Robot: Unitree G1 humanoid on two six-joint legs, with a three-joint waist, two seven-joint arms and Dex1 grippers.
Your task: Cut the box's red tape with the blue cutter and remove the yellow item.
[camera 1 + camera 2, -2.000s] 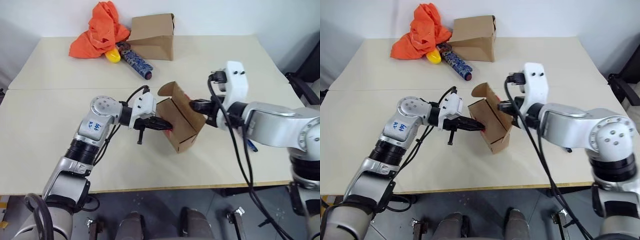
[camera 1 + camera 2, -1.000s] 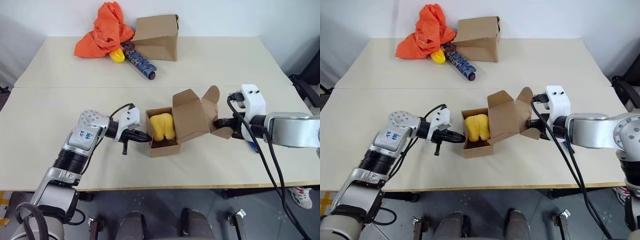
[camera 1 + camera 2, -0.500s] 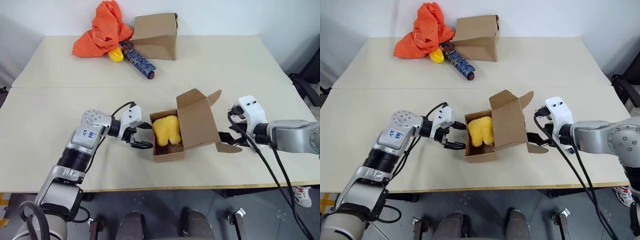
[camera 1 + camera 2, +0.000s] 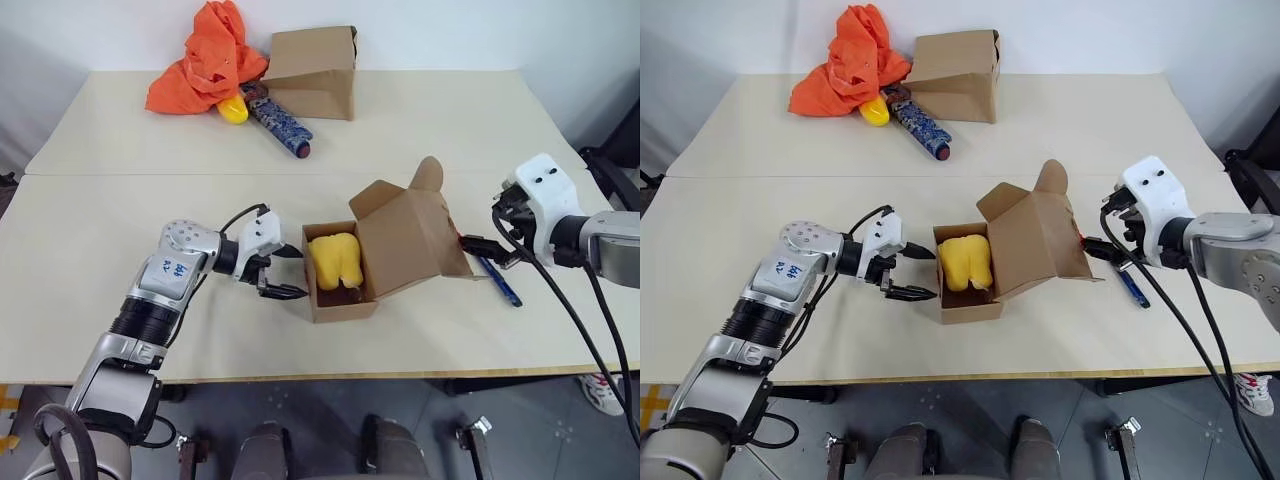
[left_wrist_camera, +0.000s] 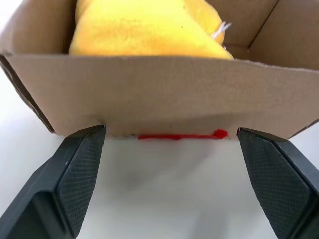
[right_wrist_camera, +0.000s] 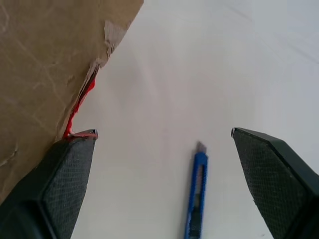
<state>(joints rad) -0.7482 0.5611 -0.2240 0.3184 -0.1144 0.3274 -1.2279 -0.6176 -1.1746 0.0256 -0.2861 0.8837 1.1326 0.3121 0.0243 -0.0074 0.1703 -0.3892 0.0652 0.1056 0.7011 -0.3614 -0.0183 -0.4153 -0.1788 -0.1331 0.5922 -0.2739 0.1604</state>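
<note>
The box point(image 4: 370, 262) sits open near the tabletop's front edge, lid thrown back, with the yellow item point(image 4: 336, 260) still inside, so I judge the cutting done and removal next. My left gripper point(image 4: 280, 272) hangs spread wide just beside the box; my right gripper point(image 4: 1102, 250) is open and empty above the blue cutter point(image 4: 498, 280). Red tape point(image 5: 179, 135) remnants, probably severed, cling underneath. Next I must reach in and pinch the plush.

You see just the top of the soft yellow lumpy item point(image 4: 337, 259); the small brown cardboard box's point(image 4: 345, 304) walls hide its lower part. The slim blue pen-shaped cutter point(image 4: 497, 281) lies partly behind the right gripper's black finger point(image 4: 478, 243).
</note>
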